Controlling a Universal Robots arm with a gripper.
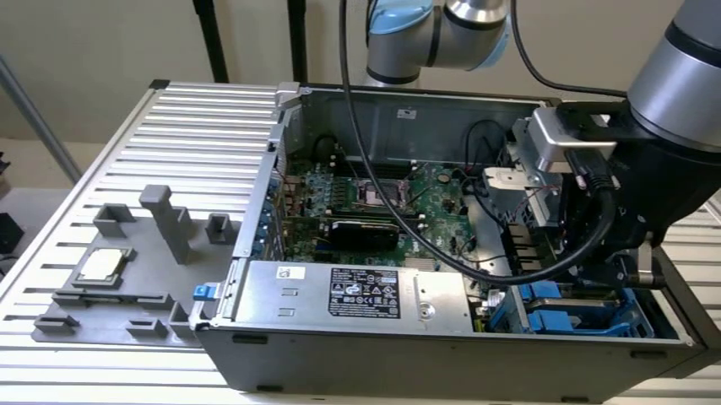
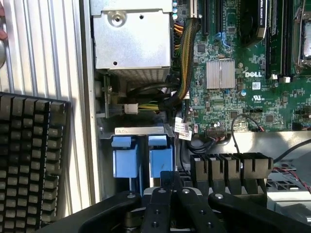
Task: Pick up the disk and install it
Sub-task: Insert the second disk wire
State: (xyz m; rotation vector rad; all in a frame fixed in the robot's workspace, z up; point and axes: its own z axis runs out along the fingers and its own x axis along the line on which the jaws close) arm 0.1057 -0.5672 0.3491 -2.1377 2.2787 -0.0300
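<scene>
Disk [image 2: 142,158] in case [image 1: 451,354], jaws shut above.

One open computer case [image 1: 338,354], one green motherboard [image 1: 372,198], one silver power-supply box [image 1: 349,291], one square CPU chip [image 1: 100,266] on one grey fixture [image 1: 135,253], two blue carrier tabs [image 2: 141,155], one black keyboard [image 2: 29,160], one robot arm [image 1: 687,101], one ribbed table [image 1: 169,143]

Arm [image 1: 631,169] low over blue disk [image 1: 575,316] bay.
</scene>
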